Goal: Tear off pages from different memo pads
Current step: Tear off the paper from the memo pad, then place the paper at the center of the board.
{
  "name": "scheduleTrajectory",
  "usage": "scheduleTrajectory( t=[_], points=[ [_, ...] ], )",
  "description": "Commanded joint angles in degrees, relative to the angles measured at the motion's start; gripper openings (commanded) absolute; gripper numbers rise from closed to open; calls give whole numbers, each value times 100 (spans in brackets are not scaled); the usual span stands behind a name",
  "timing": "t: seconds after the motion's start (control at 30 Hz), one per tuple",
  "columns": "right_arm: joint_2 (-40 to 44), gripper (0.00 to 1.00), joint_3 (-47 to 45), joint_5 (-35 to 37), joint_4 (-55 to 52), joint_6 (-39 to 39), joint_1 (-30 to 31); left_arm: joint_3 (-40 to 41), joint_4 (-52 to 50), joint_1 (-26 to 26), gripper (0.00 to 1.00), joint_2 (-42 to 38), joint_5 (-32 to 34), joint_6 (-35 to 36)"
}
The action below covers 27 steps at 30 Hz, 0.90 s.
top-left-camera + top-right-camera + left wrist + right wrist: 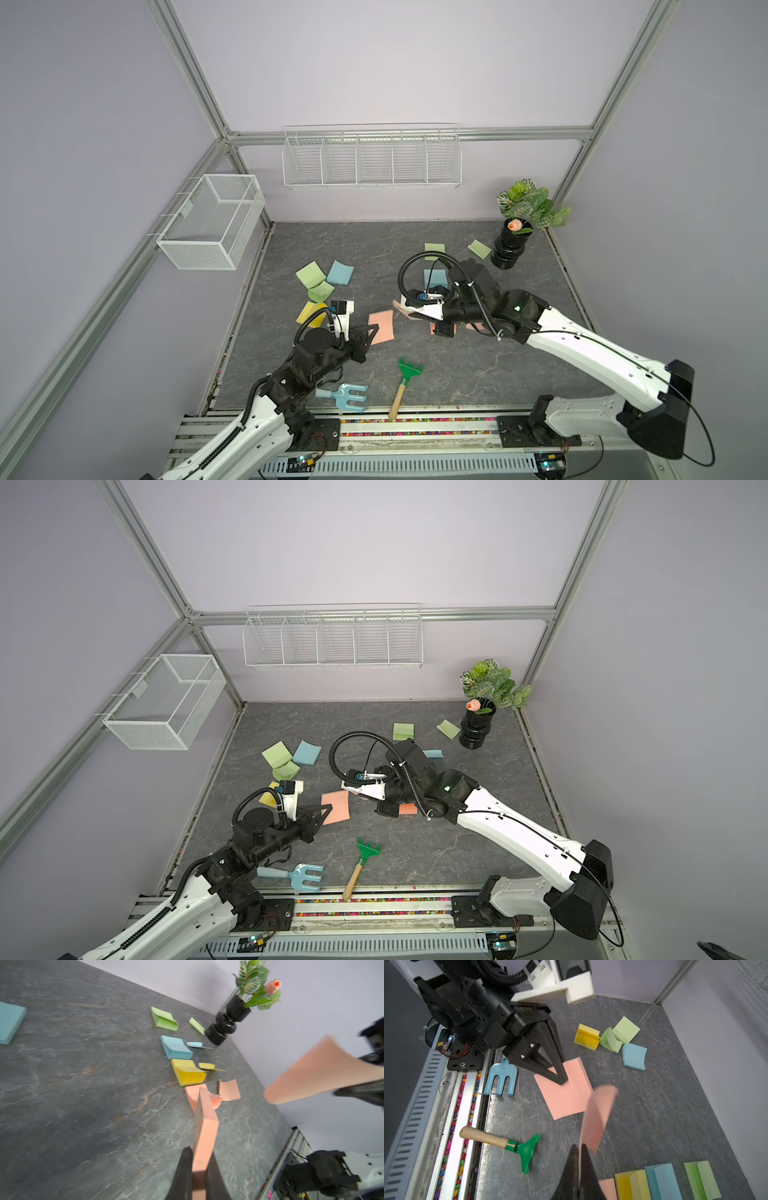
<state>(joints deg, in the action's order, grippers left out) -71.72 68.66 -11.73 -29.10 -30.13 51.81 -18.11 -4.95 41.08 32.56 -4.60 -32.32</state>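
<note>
My left gripper (200, 1152) is shut on the edge of a thick salmon memo pad (205, 1124), lifted well above the table; in a top view the pad (384, 324) sticks out from the left gripper (375, 329). My right gripper (579, 1146) is shut on a curled salmon page (598, 1113), apart from that pad (566, 1095). Green, blue, yellow and salmon pads (187, 1072) lie in a row, each with a loose page (229, 1089) beside it. More pads (311, 274) lie at the left.
A black vase with a plant (511, 245) stands at the back right corner. A green rake (405, 382) and a blue garden fork (349, 397) lie near the front edge. Wire baskets (212, 220) hang on the left and back walls.
</note>
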Motion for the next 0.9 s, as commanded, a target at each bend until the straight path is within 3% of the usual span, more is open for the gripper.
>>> scheduleTrajectory(
  t=[0.0,0.13,0.23,0.37,0.53,0.87],
  points=[
    [281,7,-160,962,-145,406,47,-234,-626,-30,1,-135,942,-64],
    [481,7,-395,2634,-813,904,102,-237,-961,-30,1,-333,1374,-165],
    [551,6,-753,3306,-1687,1099,108,-260,-940,-30,1,-456,1258,-170],
    [929,6,-1660,3005,-2117,500,101,-215,-902,-33,1,-556,1139,-218],
    [1575,6,-2726,2716,-1620,-1031,104,-262,-1021,-34,1,-584,1109,-260],
    [1367,7,-3245,3251,-903,-1691,-335,-142,-907,-31,1,-761,844,-453]
  ],
)
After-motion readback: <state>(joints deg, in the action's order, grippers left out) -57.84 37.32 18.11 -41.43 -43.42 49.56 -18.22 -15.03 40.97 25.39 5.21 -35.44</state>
